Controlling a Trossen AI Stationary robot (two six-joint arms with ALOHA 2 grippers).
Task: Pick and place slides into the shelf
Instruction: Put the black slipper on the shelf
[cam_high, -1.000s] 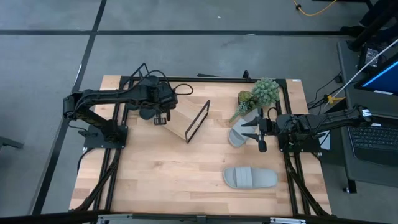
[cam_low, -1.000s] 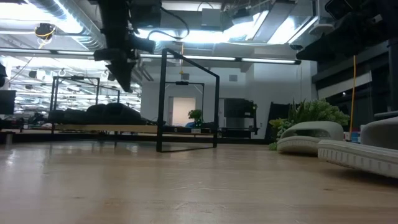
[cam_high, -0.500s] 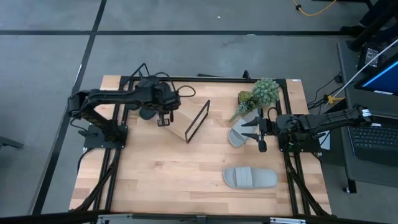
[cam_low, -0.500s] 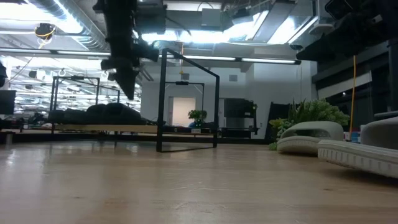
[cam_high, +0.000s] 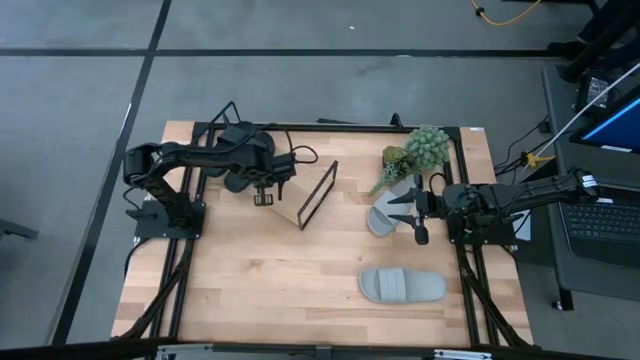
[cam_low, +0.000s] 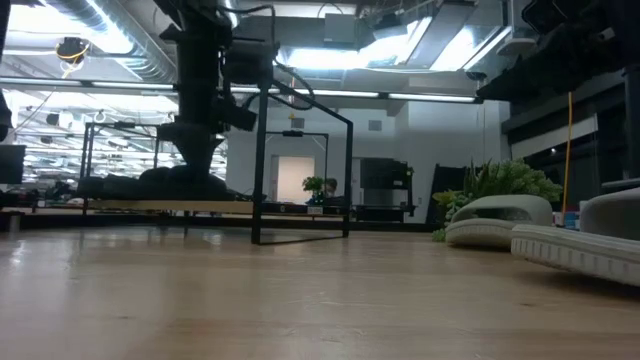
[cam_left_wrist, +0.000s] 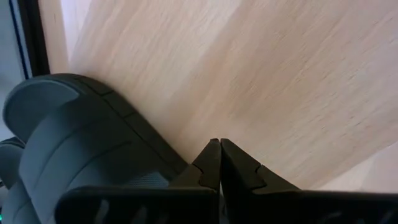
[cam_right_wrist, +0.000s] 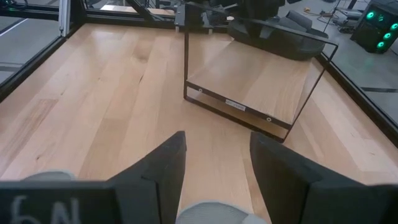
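Observation:
The shelf (cam_high: 293, 200) stands left of the table's centre, a light plank with a black wire end loop (cam_high: 318, 194). Two black slides (cam_low: 175, 183) lie on its left end. My left gripper (cam_high: 262, 196) is shut and low over that end; in the left wrist view its fingertips (cam_left_wrist: 219, 144) sit right beside a black slide's sole (cam_left_wrist: 68, 143) above the plank (cam_left_wrist: 280, 74). One grey slide (cam_high: 402, 286) lies sole-down near the table's near right. The other grey slide (cam_high: 380, 218) sits just ahead of my open right gripper (cam_high: 413, 212), which waits at the right edge. My left gripper's shut fingers (cam_left_wrist: 208, 165) point down at the plank beside the black slide's sole edge (cam_left_wrist: 149, 140). I cannot tell whether they touch the slide or the plank.
A potted plant (cam_high: 415, 150) stands at the far right, close behind the right gripper. Bare tabletop (cam_high: 270, 280) spreads between the shelf and the near edge. A black frame (cam_high: 190, 250) borders the table on the left and right.
My left gripper has come down from above the shelf's left end toward the black slides, while its arm drew in. The slides, the shelf and the right arm have stayed where they were.

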